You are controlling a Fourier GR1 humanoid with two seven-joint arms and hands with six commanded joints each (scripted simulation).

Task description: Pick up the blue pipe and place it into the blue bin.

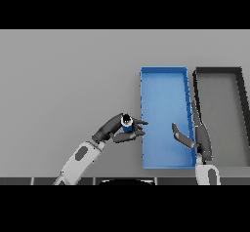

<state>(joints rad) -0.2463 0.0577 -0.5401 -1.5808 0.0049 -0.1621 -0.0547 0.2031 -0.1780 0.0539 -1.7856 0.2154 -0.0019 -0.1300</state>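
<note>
The left arm, white and grey, comes in from the lower edge and slants up to the right. Its dark left hand (117, 128) has its fingers (139, 123) and thumb curled round a small blue pipe (127, 126), which stands between them. The right arm rises almost straight from the lower edge. Its dark right hand (201, 137) points away from the body, fingers straight, thumb (179, 135) spread out to the left.

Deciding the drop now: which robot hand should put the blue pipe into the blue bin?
Left. The left robot hand already has its fingers curled round the blue pipe, right beside the blue bin's left wall. The right robot hand is open over the bin's right edge, holding nothing.
</note>
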